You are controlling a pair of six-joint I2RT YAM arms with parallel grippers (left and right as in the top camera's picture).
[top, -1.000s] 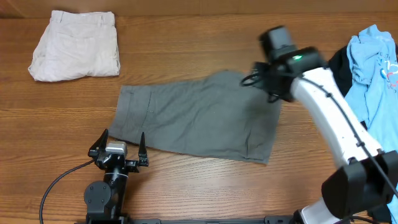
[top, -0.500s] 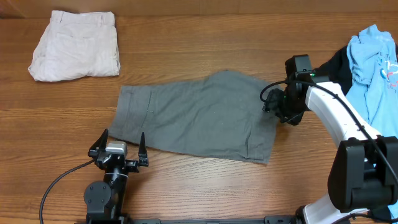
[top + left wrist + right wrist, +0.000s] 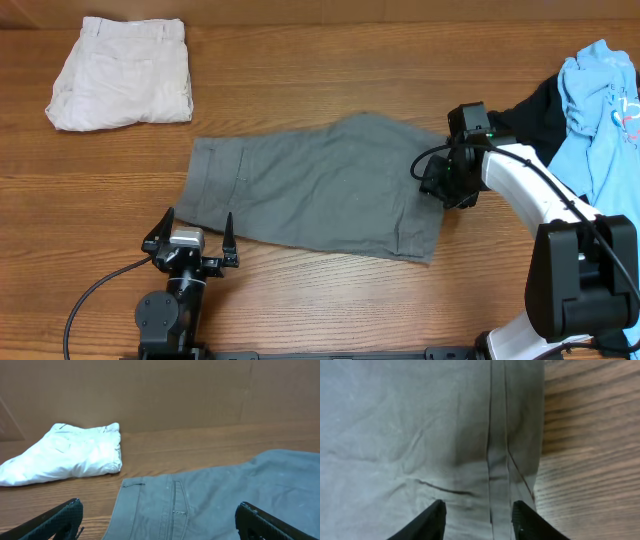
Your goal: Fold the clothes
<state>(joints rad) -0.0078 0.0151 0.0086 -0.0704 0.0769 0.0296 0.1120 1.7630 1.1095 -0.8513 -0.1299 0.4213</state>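
Grey shorts [image 3: 320, 185] spread flat, right hand [image 3: 479, 509] above their hem edge, fingers apart

Soft, even light fell from above on the brown wood-grain table [image 3: 330, 290]; shadows stayed faint beneath things. The right wrist's close view of the mid-grey twill shorts [image 3: 410, 425] was slightly soft, its creases darkly shaded.

In the overhead view the black tee [image 3: 533, 108] is being largely covered by the light-blue tee [image 3: 600, 120], itself being cut off by the right edge. The right gripper [image 3: 477, 520] is being hidden there beneath its own wrist. The grey shorts [image 3: 225, 495] are being cropped in both wrist views.
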